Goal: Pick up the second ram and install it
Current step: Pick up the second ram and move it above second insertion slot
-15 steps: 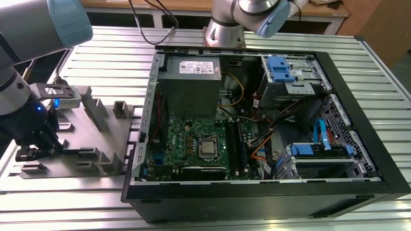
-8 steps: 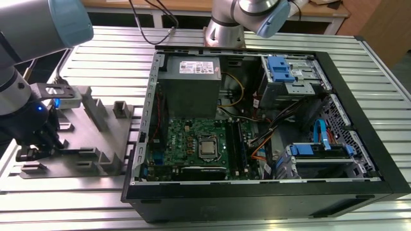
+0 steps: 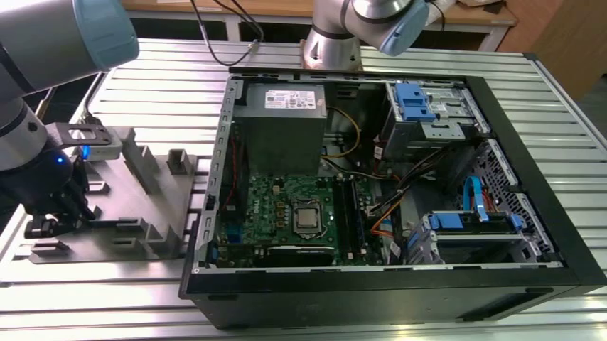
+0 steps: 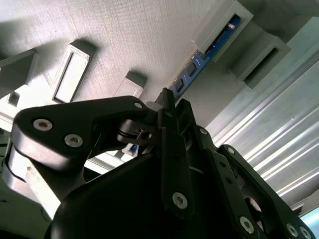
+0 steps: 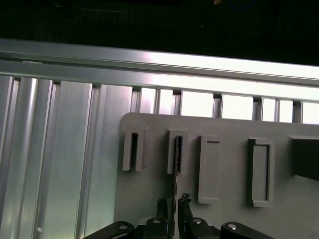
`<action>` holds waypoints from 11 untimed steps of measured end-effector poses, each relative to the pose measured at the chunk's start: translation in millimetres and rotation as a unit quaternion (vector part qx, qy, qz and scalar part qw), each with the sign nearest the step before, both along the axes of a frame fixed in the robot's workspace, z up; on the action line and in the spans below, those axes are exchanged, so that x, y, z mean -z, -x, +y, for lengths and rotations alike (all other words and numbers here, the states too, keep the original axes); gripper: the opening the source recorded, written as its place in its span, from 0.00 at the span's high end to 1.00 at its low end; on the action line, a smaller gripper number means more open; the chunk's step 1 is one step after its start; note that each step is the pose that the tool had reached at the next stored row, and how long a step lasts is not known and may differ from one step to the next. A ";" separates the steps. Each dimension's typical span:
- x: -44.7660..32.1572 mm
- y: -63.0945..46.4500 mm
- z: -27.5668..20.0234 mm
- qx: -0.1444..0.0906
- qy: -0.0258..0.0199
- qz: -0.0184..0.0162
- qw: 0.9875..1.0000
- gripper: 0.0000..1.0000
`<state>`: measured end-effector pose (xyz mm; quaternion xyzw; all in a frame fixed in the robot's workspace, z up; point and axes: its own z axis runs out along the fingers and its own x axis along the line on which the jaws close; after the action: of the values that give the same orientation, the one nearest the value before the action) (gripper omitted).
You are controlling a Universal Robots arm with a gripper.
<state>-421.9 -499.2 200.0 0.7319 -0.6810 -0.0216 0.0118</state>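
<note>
While edge-up in fixture slot (image 5: 171, 149), second ram (image 5: 175, 181) directly below tool (image 5: 173, 203).

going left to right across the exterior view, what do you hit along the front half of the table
tool → grey fixture block → green motherboard → drive cage with blue tabs → black side wall of the computer case

Matt grey fine-textured plastic fixture block (image 5: 229, 124), ribbed shiny metal table (image 5: 55, 159); smooth black semi-gloss claw (image 5: 173, 201)
</note>
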 end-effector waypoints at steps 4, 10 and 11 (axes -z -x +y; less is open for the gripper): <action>-0.1 -0.1 0.0 0.000 0.000 0.000 1.000 0.80; -0.1 -0.2 0.0 0.000 0.000 0.000 1.000 0.92; 0.0 -0.3 0.0 0.000 0.000 0.000 1.000 0.92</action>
<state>-421.6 -499.2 200.0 0.7319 -0.6810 -0.0216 0.0119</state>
